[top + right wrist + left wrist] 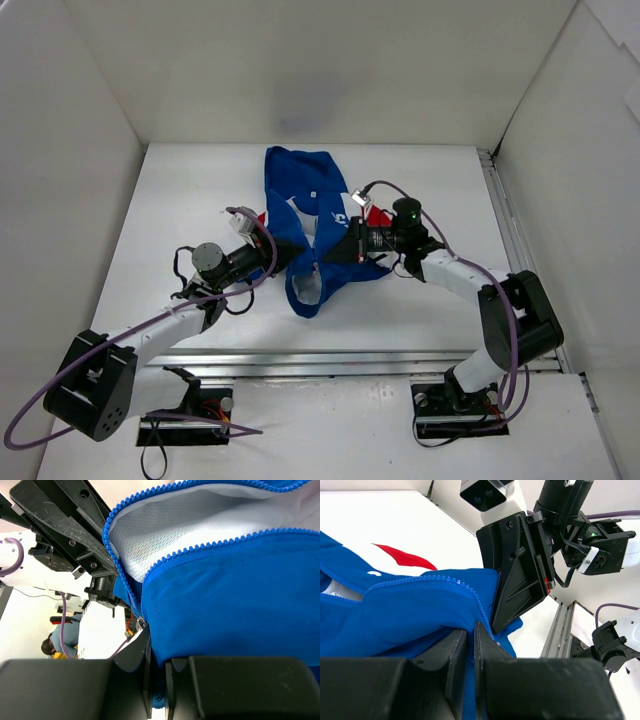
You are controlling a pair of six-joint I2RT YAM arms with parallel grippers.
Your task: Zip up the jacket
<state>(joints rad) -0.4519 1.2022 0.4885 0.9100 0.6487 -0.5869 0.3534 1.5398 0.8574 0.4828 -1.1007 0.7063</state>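
The royal-blue jacket [312, 225] is bunched and lifted at the table's middle, with its front open. My left gripper [277, 248] is shut on its left front edge. In the left wrist view the jaws [470, 642] pinch blue fabric just below the zipper teeth [425, 579]. My right gripper [347, 247] is shut on the right front edge. In the right wrist view the jaws [158, 680] clamp a blue fold, a small metal zipper slider [140, 623] sits just above them, and the white mesh lining [200, 535] shows between the parted teeth.
White walls enclose the white table [180, 190] at the back and on both sides. An aluminium rail [360, 358] runs along the front and another rail [503, 225] runs along the right side. A red jacket panel [378, 215] lies by the right wrist.
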